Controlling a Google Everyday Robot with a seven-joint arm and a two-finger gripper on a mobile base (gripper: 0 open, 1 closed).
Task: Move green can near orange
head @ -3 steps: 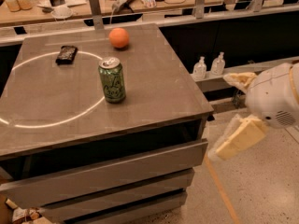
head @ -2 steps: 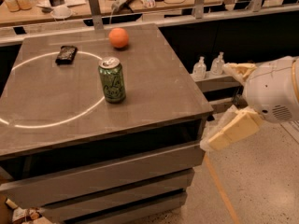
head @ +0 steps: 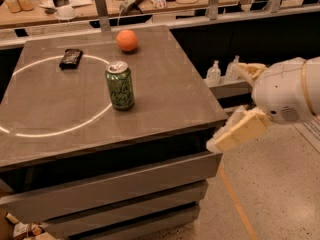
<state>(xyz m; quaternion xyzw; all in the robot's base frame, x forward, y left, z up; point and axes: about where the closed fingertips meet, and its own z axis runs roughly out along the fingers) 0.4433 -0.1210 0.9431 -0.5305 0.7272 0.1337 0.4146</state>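
Note:
The green can (head: 119, 85) stands upright near the middle of the grey table (head: 165, 99), on the edge of a bright ring of light. The orange (head: 127, 40) lies at the table's far edge, a can's height or so behind the can and slightly right. My gripper (head: 225, 106) is off the table's right side, well above the level of its top and well to the right of the can. Its two pale fingers (head: 239, 130) are spread wide apart and hold nothing.
A flat black packet (head: 71, 58) lies at the table's far left. Two small clear bottles (head: 214, 73) stand on a low shelf right of the table. A cluttered bench (head: 75, 6) runs behind a rail. Bare floor lies at the lower right.
My gripper has moved left, closer to the table's right edge. The can, orange and packet have not moved.

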